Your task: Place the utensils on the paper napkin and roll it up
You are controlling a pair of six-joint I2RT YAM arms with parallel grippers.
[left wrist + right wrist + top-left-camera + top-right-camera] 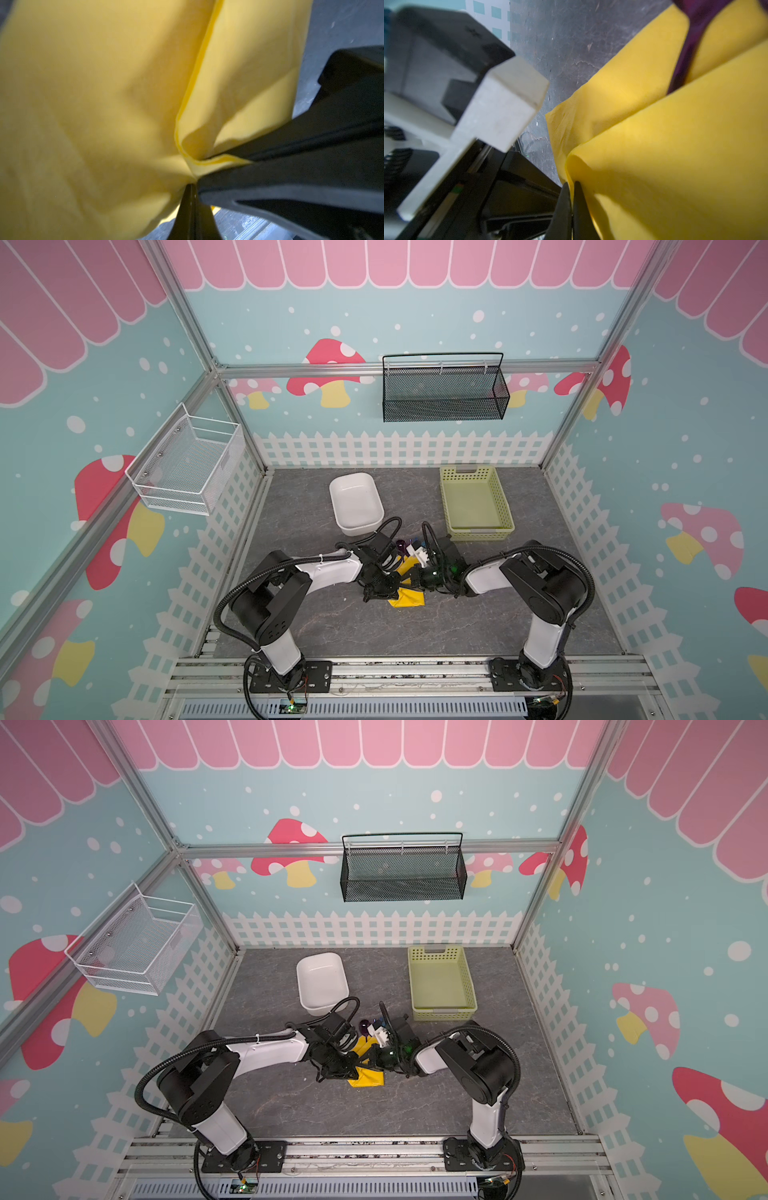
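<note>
A white wire basket (187, 464) hangs on the left wall. A white tub (356, 502) stands left of centre at the far side of the grey table (332, 626).

The left gripper (192, 185) reaches in from the left to mid-table, just nearer than the tub. Its jaws are pinched tight on the napkin (93, 104), whose yellow sheet fills most of the left wrist view, folded and creased.

In both top views the napkin (409, 599) (368, 1079) lies mid-table between the two grippers. Its near part rests on the table and the middle is hidden under them, with a far part showing beyond.

The utensils (402, 548) (365, 1026) show as dark purple pieces at the napkin's far end. A round bowl pokes out past the yellow there. In the right wrist view one purple handle (691, 41) lies in a fold of the sheet; I cannot tell which piece it is.

The right gripper (573, 185) comes in from the right, close beside the left one, jaws clamped on a folded edge of the napkin (675, 145).

A black mesh basket (444, 391) hangs on the far wall. A green basket (498, 497) sits on the table at the far right.
</note>
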